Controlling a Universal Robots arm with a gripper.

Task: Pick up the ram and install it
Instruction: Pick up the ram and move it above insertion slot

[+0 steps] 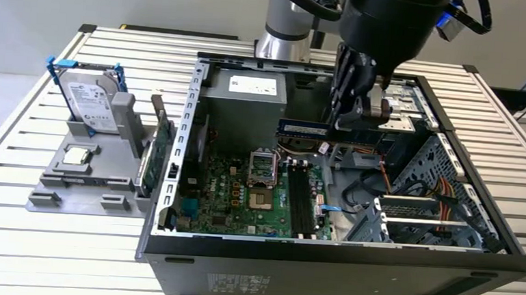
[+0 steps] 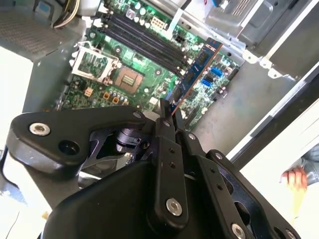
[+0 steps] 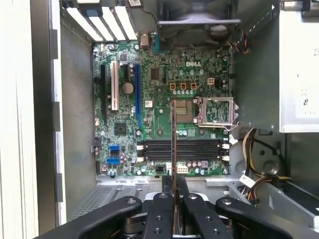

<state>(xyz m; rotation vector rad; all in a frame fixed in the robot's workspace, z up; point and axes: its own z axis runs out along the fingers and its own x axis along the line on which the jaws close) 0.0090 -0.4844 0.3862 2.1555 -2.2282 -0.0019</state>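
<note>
Clamping the middle of the thin, narrow, blue circuit-board ram, the black metal gripper holds it above the green motherboard; probably light, stiff and fragile, best held by its edges.

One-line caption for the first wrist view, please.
The tool holds the ram edge-on above the motherboard and its empty memory slots inside the open computer case.

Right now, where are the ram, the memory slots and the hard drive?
ram [image 1: 312,128], exterior view, middle of its blue face
memory slots [image 1: 301,203], exterior view, middle of the black rows
hard drive [image 1: 92,103], exterior view, its labelled face
</note>
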